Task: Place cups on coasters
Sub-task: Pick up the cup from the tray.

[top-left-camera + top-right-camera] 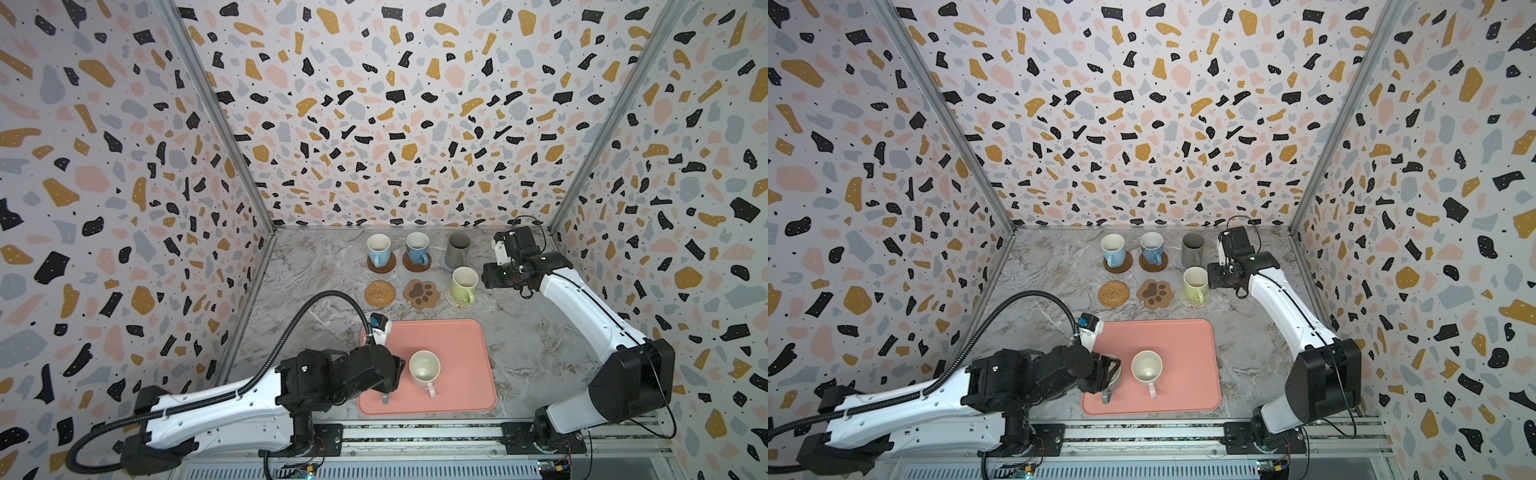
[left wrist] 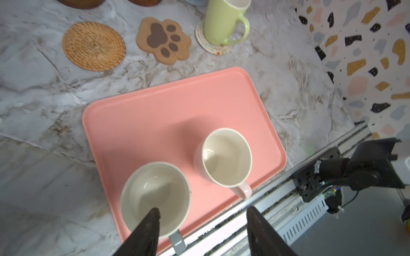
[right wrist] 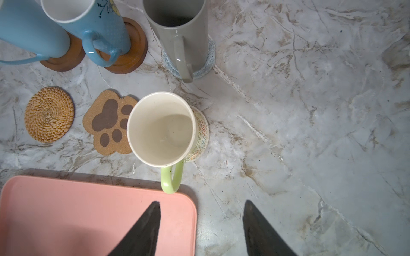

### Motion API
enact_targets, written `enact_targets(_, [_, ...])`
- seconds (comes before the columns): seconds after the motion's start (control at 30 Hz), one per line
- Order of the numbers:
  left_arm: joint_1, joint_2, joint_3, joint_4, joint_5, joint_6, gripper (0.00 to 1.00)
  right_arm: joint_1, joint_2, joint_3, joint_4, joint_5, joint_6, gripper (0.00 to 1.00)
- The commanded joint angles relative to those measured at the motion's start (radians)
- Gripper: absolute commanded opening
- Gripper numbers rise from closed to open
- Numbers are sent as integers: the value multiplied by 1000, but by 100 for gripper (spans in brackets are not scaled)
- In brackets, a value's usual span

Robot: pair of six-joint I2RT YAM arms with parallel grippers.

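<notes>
Grey mug (image 2: 155, 190) on pink tray (image 2: 166, 106) beneath left tool (image 2: 203, 209), jaws parted, empty; right tool (image 3: 202, 202) likewise, beside green mug (image 3: 162, 130).

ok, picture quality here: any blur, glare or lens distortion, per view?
Both top views: even light, soft shadows, walls splayed by the wide lens. Left wrist view: rattan coaster smeared, soft shadow on the pink tray beside the pink cup. Right wrist view: sharp, small glint on the handle of the printed light blue cup, dark grey cup leaning from perspective.
</notes>
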State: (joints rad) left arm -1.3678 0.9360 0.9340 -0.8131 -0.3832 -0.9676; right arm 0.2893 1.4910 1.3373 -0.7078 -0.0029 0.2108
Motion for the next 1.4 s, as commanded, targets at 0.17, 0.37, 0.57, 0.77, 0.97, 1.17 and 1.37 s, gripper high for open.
enact_targets(0.17, [-140,-42,39,-169,-98,-302,62,-14,-47,-31,33,-41,-25,62])
enact_targets(0.37, [-204,9,9,-215,-39,-349,63,-16,-55,-54,46,-52,-23,62])
enact_targets(0.57, [-232,-93,-121,-148,-22,-503,60,-25,-64,-68,53,-58,-21,62])
enact_targets(0.77, [-231,-38,-174,-55,22,-462,60,-33,-80,-80,52,-58,-21,62])
enact_targets(0.97, [-232,-30,-242,53,35,-499,60,-36,-87,-84,45,-56,-18,62])
enact_targets(1.17, [-218,-53,-274,46,13,-525,56,-38,-101,-89,41,-50,-14,62])
enact_targets(1.37, [-143,-45,-297,69,44,-472,51,-39,-109,-101,37,-47,-7,62])
